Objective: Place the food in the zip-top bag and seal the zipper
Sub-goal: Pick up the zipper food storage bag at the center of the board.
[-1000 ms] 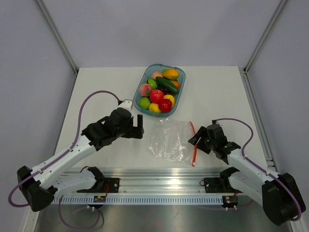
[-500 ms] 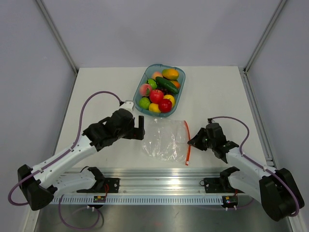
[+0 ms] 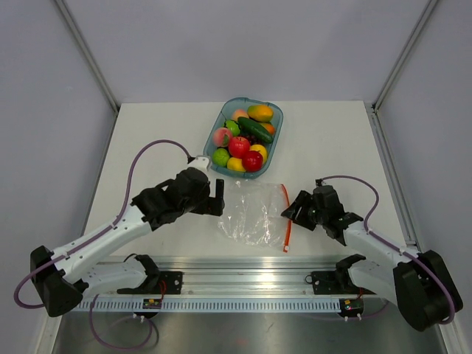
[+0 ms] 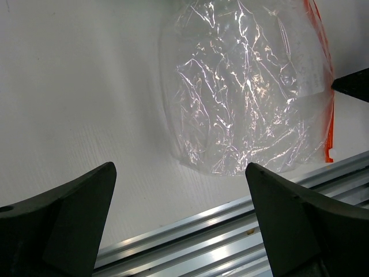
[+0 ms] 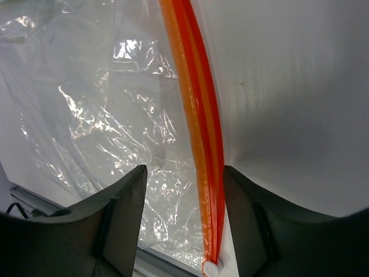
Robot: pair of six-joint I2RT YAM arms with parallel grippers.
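The zip-top bag [image 3: 253, 214] lies flat and crinkled on the white table, its red-orange zipper [image 3: 286, 215] along the right edge. My right gripper [image 3: 290, 212] is open and straddles the zipper [image 5: 199, 133] near its middle; the strip runs close to the right finger [image 5: 262, 213]. My left gripper [image 3: 219, 197] hangs open just left of the bag [image 4: 248, 86], with nothing between its fingers. The food sits in the blue tray: a red apple [image 3: 238, 146], lemon [image 3: 259, 150], lime [image 3: 220, 156], cucumber [image 3: 255, 129] and peach [image 3: 221, 136].
The translucent blue oval tray [image 3: 274, 144] stands at the back centre and also holds a mango [image 3: 260, 112]. A metal rail [image 3: 243, 265] runs along the table's near edge, just below the bag. Grey walls close in both sides.
The bag has slid left with its zipper. My right gripper shut briefly, moved left with the bag, and has opened again. The left arm edged slightly toward the bag.
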